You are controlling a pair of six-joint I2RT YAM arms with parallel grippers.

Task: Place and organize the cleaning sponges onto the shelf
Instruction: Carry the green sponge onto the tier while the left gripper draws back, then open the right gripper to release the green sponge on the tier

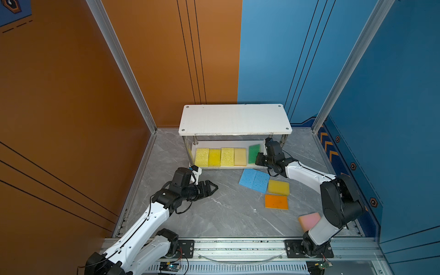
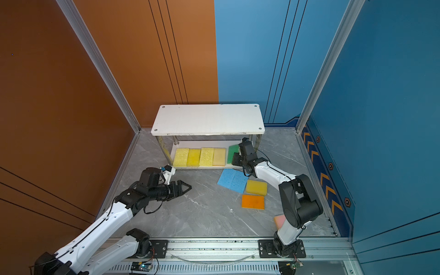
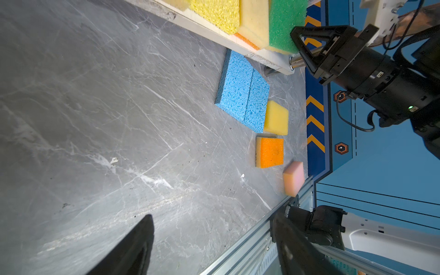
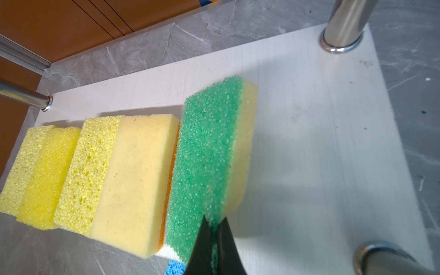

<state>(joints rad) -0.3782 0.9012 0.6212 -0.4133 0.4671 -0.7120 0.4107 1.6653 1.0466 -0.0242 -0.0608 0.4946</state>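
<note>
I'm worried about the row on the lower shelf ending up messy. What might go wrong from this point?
1. The right hand pinches the green sponge by its near end, and it seems to lean on the beige sponge; released so, it may settle crooked or lapped.
2. That hand works close under the top board, beside a metal post; a careless lift could knock them.
3. The pink sponge lies close by the right arm; a swing might shove it.

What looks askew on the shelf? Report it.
The green sponge at the row's right end sits skewed, not parallel to its four neighbours on the lower board of the shelf; the right claw pinches its edge.
</note>
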